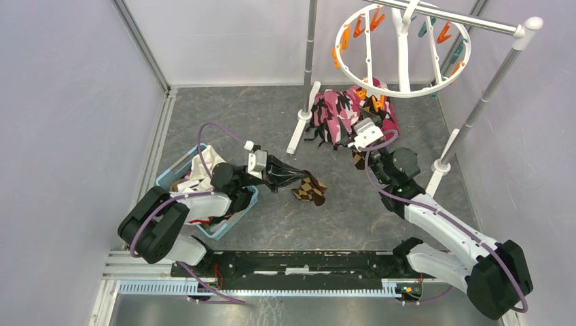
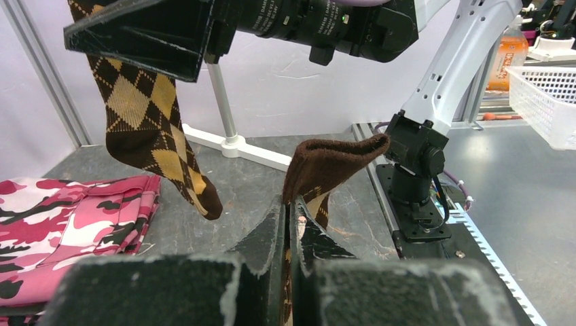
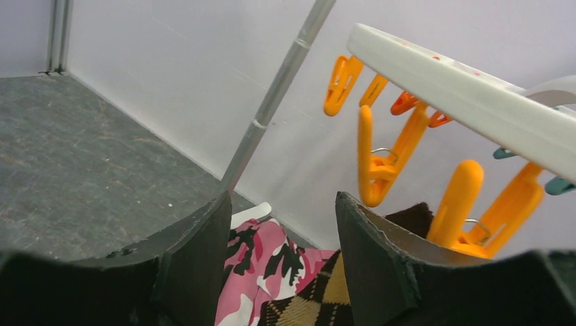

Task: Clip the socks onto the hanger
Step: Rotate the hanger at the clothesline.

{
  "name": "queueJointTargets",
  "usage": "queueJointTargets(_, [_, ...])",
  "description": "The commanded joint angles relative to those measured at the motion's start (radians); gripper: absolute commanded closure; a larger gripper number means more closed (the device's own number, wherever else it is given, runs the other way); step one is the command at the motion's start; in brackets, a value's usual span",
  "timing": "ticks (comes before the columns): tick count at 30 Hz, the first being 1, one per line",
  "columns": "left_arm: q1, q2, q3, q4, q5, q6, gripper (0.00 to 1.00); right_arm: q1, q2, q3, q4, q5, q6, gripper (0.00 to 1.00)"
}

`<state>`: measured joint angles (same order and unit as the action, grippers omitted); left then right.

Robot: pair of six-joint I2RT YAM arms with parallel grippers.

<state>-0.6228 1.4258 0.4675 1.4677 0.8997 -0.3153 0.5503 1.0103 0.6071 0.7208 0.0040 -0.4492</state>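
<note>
the left jaws are pressing together on the dark brown cuff end of a brown-and-tan argyle knit sock (image 2: 333,159), holding it just above the grey table (image 1: 224,122) in front of the arm bases. the patterned rest of it is drooping from the grip, bunched just beyond the jaws in the overhead view. the right jaws are standing spread, gripping nothing, right under the large round white plastic hanger ring (image 3: 462,75), with orange clothespins (image 3: 380,163) dangling just ahead of them. a second argyle sock (image 2: 153,129) is hanging below that arm; whether a pin is biting it i cannot tell, since its top is hiding behind the wrist. a pink, black and white camouflage cloth (image 1: 333,119) is lying on the table under the hanger, and a pale blue basket (image 1: 170,173) of laundry is sitting beside the left arm.

the held sock is looking light, soft and floppy, so it will probably be folding and swinging rather than keeping a shape. taking it near the cuff, with a short flat edge left free, seems the best way to feed a pin. the pins are hanging loose and may be swinging away when pushed.
</note>
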Motion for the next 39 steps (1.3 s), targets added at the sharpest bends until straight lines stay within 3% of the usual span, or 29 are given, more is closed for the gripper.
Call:
queueJointTargets(1, [0.006, -0.022, -0.008, 0.032, 0.008, 0.057, 0.97, -0.029, 0.005, 0.048, 0.119, 0.023, 0.023, 0.36])
queueJointTargets(13, [0.011, -0.029, -0.011, 0.03, 0.009, 0.061, 0.97, -0.059, -0.026, 0.044, 0.132, 0.054, -0.001, 0.34])
queueJointTargets(29, [0.011, -0.037, -0.012, 0.029, 0.011, 0.06, 0.97, -0.079, 0.052, 0.106, 0.198, 0.038, 0.05, 0.3])
queueJointTargets(39, [0.01, -0.047, -0.01, 0.025, 0.015, 0.059, 0.97, -0.108, 0.065, 0.146, 0.153, -0.002, 0.081, 0.29])
